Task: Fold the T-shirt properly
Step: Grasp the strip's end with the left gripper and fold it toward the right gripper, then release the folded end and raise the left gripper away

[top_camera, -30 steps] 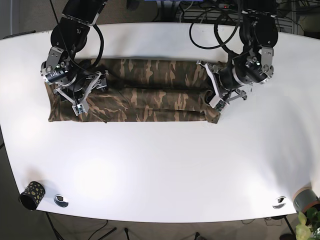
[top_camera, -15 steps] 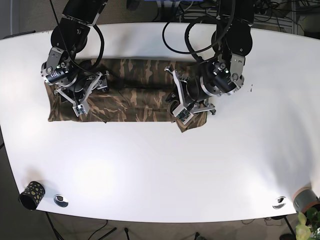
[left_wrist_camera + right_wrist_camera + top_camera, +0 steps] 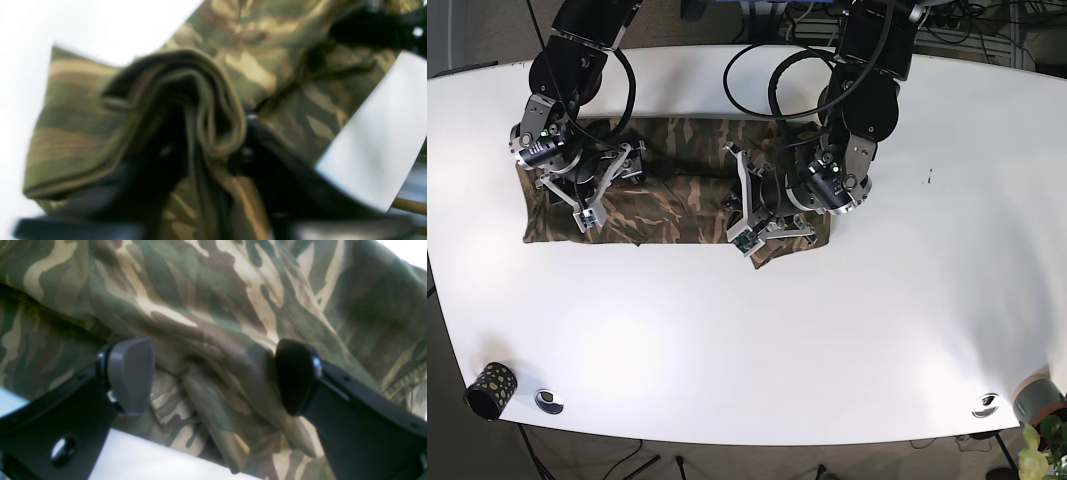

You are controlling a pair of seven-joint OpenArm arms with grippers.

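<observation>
The camouflage T-shirt (image 3: 677, 190) lies as a long folded band across the upper middle of the white counter (image 3: 757, 340). It looks soft and limp. The left gripper (image 3: 213, 150) pinches its stacked end layers; the right gripper (image 3: 213, 373) stands wide over cloth.

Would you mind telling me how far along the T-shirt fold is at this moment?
Done: the T-shirt already lies as a long narrow band on the table. In hand: the left gripper is clamped on the bunched end, carrying it across toward the other end, while the right gripper is open over the cloth there. Left: laying that end down flat and finishing the crosswise folds.
</observation>
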